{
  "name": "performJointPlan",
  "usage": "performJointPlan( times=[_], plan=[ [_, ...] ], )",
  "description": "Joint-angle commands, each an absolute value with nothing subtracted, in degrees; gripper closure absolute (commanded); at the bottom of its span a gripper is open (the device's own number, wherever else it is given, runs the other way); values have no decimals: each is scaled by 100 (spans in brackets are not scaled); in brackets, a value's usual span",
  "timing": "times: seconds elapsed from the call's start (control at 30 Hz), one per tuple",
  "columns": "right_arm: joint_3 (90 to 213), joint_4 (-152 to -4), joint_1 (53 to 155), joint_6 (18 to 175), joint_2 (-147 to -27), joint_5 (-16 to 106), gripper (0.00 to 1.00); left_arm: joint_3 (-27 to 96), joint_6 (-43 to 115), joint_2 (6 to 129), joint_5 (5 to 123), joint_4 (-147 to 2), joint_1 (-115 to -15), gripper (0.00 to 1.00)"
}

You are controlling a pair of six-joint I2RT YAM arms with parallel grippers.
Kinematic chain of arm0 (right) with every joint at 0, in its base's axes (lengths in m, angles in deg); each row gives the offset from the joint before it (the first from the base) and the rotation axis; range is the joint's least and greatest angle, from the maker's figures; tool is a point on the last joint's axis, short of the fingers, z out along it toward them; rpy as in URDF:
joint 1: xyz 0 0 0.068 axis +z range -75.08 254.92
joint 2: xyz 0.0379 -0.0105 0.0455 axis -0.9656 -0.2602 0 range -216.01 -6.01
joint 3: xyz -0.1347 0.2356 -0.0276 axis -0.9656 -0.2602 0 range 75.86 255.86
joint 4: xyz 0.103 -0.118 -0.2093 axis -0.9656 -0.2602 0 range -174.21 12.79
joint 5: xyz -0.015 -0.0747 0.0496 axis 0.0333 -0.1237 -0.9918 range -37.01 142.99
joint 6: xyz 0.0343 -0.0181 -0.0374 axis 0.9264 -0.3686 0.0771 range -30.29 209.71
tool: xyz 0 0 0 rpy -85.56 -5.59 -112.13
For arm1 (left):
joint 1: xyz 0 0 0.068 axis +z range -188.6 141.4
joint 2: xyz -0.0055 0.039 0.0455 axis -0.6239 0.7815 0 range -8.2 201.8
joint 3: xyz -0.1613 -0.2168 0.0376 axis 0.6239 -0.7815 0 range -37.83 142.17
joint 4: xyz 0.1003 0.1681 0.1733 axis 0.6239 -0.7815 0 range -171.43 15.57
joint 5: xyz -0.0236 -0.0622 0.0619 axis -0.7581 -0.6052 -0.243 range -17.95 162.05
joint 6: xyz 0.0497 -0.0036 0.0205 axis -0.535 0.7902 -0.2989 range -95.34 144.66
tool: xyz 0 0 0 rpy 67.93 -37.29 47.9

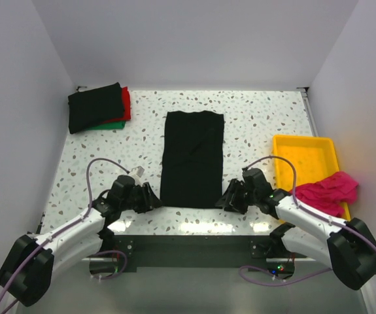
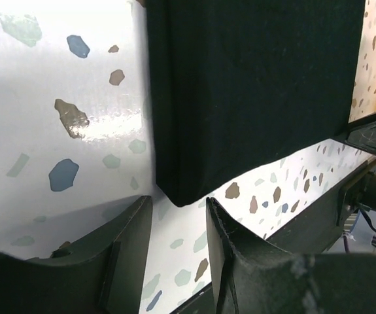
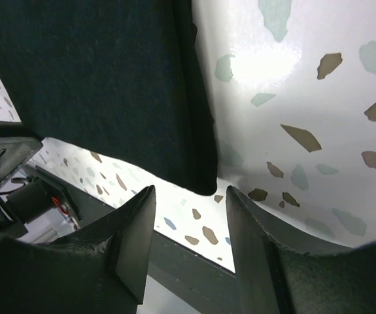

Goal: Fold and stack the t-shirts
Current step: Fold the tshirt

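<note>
The speckled table (image 1: 259,118) is hard and glossy, and the black t-shirt (image 1: 193,157), laid flat on it as a long folded rectangle, is judged likely to slide when pushed and to sag when lifted: it is light, limp, matte cloth. It is best pinched at its two near corners, all layers together. One corner lies just ahead of the left gripper (image 1: 150,199), the other just ahead of the right gripper (image 1: 227,198). Both pairs of jaws are seen parted, with nothing held between them.
</note>
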State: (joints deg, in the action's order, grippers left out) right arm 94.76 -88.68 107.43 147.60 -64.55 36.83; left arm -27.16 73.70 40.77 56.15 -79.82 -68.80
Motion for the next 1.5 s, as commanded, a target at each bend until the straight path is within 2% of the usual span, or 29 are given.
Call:
performJointPlan(
  times=[0.0, 0.17, 0.3, 0.37, 0.43, 0.5, 0.53, 0.6, 0.67, 0.93, 1.13, 1.27, 1.47],
  plan=[
    [9388, -8521, 10735, 14895, -6533, 3796, 50, -2843, 7502, 4216, 5553, -7294, -6910, 57],
    [9256, -8302, 10744, 14948, -6674, 3796, 52, -2904, 7520, 4427, 5605, -7136, -6919, 59],
    [9116, -8065, 10735, 15027, -6736, 3805, 57, -3001, 7599, 4541, 5588, -6986, -6954, 66],
    [9089, -8012, 10744, 15036, -6762, 3849, 62, -3036, 7651, 4550, 5614, -6960, -7006, 73],
    [9080, -8011, 10744, 15018, -6762, 3919, 69, -3054, 7687, 4542, 5623, -6977, -7041, 85],
    [9046, -8003, 10735, 15001, -6701, 3946, 81, -3036, 7705, 4550, 5640, -6994, -7086, 98],
    [9037, -8003, 10735, 14983, -6674, 3954, 84, -3028, 7705, 4550, 5649, -7003, -7103, 100],
    [9010, -8073, 10744, 14931, -6535, 3955, 95, -2984, 7713, 4515, 5684, -7073, -7173, 100],
    [8966, -8169, 10744, 14904, -6367, 3946, 100, -2957, 7766, 4358, 5781, -7239, -7331, 100],
    [8536, -9170, 10744, 14869, -4561, 3603, 100, -2984, 8135, 3225, 6176, -8276, -7954, 100],
    [8746, -10716, 10761, 14562, -3065, 3497, 100, -2738, 8389, 2451, 6879, -9084, -8719, 100],
    [9211, -11560, 10761, 14351, -2667, 3699, 100, -2325, 8504, 2178, 7187, -9341, -9072, 100],
    [10204, -11870, 10753, 14122, -2877, 3954, 100, -1457, 8241, 2352, 7565, -9455, -9072, 100]
  ],
)
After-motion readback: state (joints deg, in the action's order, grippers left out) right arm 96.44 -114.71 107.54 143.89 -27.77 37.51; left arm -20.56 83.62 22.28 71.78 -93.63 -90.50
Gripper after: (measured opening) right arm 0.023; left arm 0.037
